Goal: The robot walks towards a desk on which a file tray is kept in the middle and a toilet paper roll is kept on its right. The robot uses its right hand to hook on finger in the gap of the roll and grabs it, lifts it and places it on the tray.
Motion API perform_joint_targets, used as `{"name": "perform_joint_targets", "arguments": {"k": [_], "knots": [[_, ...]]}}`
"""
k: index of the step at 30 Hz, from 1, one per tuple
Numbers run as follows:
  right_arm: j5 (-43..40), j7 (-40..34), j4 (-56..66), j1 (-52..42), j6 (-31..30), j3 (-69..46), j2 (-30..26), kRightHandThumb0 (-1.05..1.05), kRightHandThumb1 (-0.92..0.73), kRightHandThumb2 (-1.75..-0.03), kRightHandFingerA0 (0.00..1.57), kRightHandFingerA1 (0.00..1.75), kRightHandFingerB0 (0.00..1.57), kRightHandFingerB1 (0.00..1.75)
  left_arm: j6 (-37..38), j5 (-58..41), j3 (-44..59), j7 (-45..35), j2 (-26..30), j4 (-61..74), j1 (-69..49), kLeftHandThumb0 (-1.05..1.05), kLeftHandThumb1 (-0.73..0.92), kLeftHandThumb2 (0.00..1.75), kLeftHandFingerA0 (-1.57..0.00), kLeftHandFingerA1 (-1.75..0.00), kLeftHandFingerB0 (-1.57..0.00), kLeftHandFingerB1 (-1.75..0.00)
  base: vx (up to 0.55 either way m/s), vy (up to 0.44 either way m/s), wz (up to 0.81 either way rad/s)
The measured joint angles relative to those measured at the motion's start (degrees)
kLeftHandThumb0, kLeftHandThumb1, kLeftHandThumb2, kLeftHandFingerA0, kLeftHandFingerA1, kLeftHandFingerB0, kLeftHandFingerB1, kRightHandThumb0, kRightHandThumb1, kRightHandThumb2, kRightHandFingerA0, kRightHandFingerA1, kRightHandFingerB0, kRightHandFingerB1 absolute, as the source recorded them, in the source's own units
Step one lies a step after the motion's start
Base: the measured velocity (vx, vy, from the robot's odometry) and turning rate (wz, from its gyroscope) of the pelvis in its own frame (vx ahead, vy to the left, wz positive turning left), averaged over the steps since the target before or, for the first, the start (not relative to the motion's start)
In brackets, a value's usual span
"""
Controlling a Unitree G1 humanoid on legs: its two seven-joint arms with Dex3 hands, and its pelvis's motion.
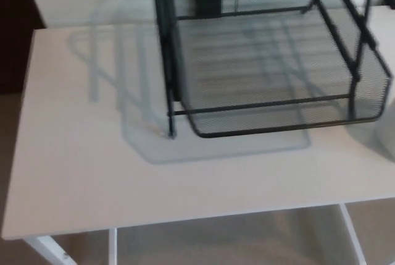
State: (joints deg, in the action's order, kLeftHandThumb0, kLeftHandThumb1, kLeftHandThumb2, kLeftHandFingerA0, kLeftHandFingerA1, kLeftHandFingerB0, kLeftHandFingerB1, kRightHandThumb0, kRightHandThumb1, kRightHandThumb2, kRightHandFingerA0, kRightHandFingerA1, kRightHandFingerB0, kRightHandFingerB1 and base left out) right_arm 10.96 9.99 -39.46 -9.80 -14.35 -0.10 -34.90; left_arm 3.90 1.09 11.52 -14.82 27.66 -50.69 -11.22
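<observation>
Approaching the table (pixel 92 172), the robot should aim right of the file tray (pixel 278 130); no hand shows, so I cannot tell the fingers.

I have one view only, from the camera on my head. It looks steeply down and forward at the white surface (pixel 80 172) from close by. The near edge and the floor (pixel 203 240) show at the bottom. The wire file tray (pixel 265 61) sits upper right, cropped at the top. The focus seems soft.
</observation>
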Motion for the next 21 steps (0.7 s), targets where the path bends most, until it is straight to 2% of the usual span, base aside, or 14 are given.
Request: {"name": "perform_joint_targets", "arguments": {"k": [21], "knots": [[0.1, 0.0, -0.7, 0.5, 0.0, 0.2, 0.6, -0.75, -0.55, -0.9, 0.32, 0.57, 0.08, 0.4, 0.0, 0.0, 0.1, 0.0, 0.1, -0.3, -0.2, -0.7, 0.73, 0.63, -0.3, -0.7, -0.44, -0.62, 0.01, -0.002, 0.03]]}}
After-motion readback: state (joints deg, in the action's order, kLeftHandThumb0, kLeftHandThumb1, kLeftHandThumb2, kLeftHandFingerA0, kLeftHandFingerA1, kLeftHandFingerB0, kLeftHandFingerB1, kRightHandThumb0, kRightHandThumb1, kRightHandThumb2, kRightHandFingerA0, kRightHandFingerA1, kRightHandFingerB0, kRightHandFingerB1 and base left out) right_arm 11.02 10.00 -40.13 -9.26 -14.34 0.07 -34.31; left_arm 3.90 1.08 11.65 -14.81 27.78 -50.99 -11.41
